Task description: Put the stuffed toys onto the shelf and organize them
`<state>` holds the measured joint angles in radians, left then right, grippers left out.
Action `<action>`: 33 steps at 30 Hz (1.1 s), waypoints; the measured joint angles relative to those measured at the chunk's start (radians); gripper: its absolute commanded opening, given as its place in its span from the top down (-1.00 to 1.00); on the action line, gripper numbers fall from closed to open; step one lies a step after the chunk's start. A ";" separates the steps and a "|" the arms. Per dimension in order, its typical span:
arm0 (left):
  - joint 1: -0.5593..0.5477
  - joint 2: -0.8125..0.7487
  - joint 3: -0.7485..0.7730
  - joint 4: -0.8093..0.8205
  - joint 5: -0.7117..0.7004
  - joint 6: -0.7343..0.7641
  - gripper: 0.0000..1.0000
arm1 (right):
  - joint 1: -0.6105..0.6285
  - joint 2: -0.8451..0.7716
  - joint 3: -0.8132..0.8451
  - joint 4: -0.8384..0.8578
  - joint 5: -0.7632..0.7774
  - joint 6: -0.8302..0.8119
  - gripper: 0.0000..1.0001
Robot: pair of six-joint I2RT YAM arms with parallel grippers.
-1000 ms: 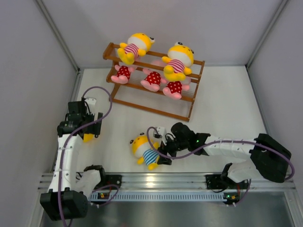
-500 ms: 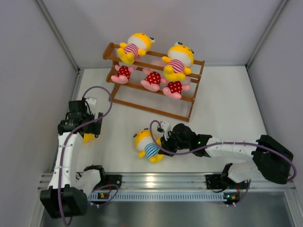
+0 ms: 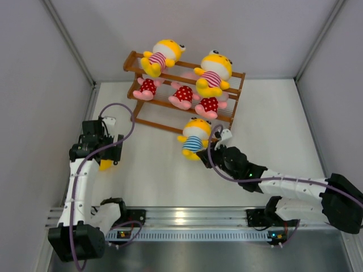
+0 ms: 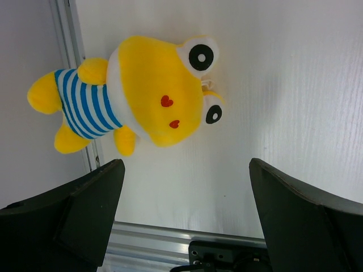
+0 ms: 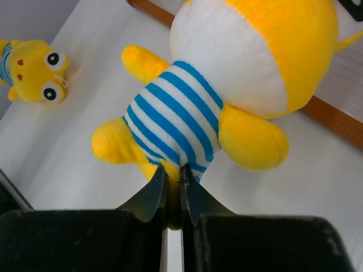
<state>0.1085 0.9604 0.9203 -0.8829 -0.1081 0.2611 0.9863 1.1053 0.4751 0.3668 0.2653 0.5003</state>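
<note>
Status, left side first. Left gripper [image 4: 184, 195] hangs with its jaws spread wide and nothing between them. Loose toy [image 4: 136, 96] lies face up on the table [image 4: 283, 85] just beyond the fingertips. It is nearer the left finger, with its head toward the right finger and its body across the rail [image 4: 71, 68] at the table edge. I judge it a later job, not the one in hand.

Right gripper [image 5: 173, 190]: jaws pinched almost shut on one leg of the held toy [image 5: 227, 85]. That toy sticks out ahead of the fingertips, head farthest from them, and seems lifted off the table. Shelf [image 3: 170, 127] stands just past the toy's head.

Step in hand, as I judge it: carry to the shelf. The pinch has only one leg, so the toy may swing or slip out. I would move slowly and keep the head leading. I would aim for the lowest tier, where the top view shows no toy. I would seat the body on the rods before letting the jaws part. The shelf toys [image 3: 182, 95] above overhang their tiers, so I would come in low and not brush them.

Look of the held toy: yellow plush, white lower face, blue-and-white striped shirt, stubby arms and legs. Soft, so I expect it to sag.
</note>
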 measured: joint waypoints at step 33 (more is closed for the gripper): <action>0.000 0.000 0.000 0.000 0.007 0.000 -0.94 | -0.221 0.430 0.065 0.406 -0.013 -0.061 0.78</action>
<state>0.1085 0.9604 0.9203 -0.8825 -0.1013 0.2611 0.7654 1.5352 0.5400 0.7727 0.2523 0.4397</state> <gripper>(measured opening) 0.973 0.042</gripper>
